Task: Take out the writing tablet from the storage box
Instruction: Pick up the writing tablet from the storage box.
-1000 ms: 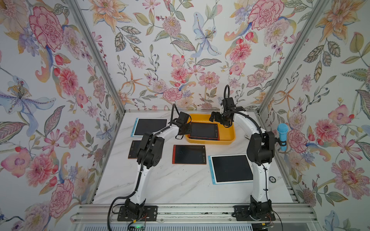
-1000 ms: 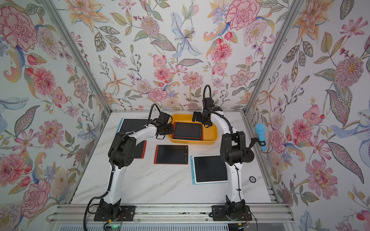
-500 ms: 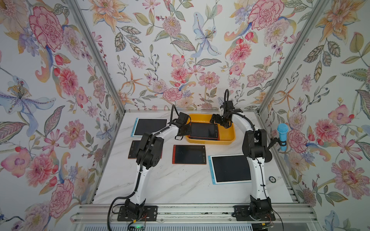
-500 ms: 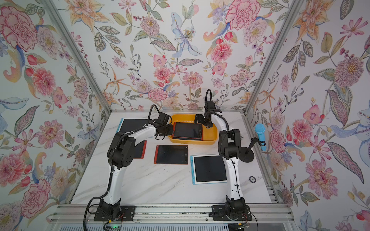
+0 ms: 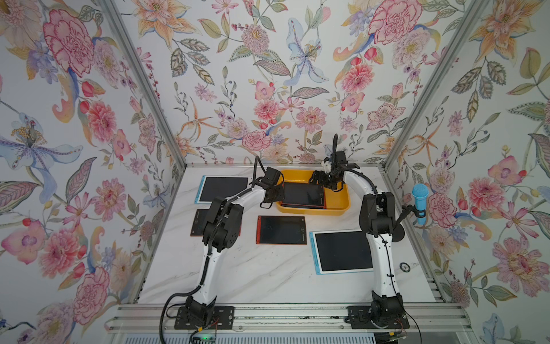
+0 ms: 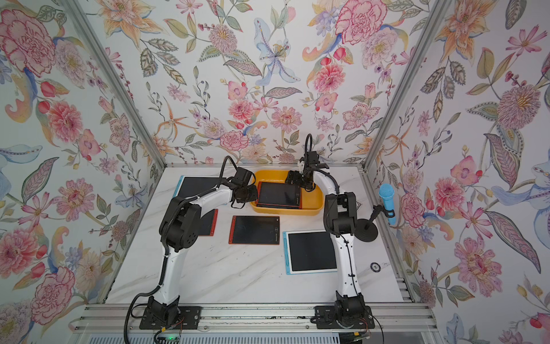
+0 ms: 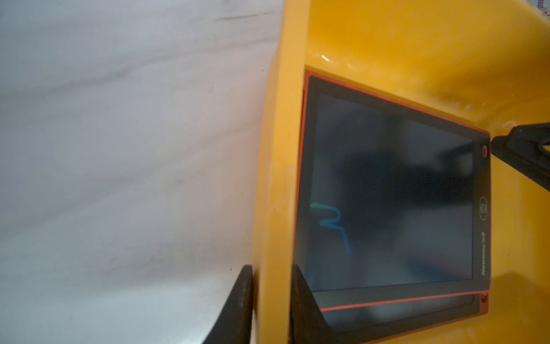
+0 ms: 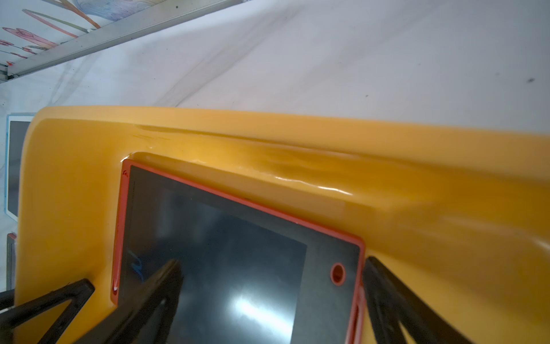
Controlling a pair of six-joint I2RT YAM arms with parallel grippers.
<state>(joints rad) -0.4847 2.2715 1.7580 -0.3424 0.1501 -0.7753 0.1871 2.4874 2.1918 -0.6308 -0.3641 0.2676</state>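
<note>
The yellow-orange storage box (image 5: pixel 312 210) (image 6: pixel 286 211) stands at the back of the marble table. Two red-framed writing tablets (image 5: pixel 302 195) (image 6: pixel 278 195) lie stacked in it. My left gripper (image 7: pixel 272 286) (image 5: pixel 275 196) is shut on the box's left wall (image 7: pixel 275 178), one finger inside and one outside. My right gripper (image 8: pixel 272 263) (image 5: pixel 324 181) hangs open low over the top tablet's (image 8: pixel 238 253) far right corner. One of its fingers (image 8: pixel 169 274) is over the screen, and the other stands just past the red edge.
Other tablets lie on the table: a blue-framed one (image 5: pixel 223 187) at back left, a red one (image 5: pixel 198 222) under the left arm, a red one (image 5: pixel 281 230) mid-table, a blue-and-white one (image 5: pixel 342 251) at right. A blue microphone (image 5: pixel 419 202) stands by the right wall.
My right gripper has come down into the box onto the top tablet's right end, its jaws narrowing slightly. The left gripper has stayed clamped on the box wall.
</note>
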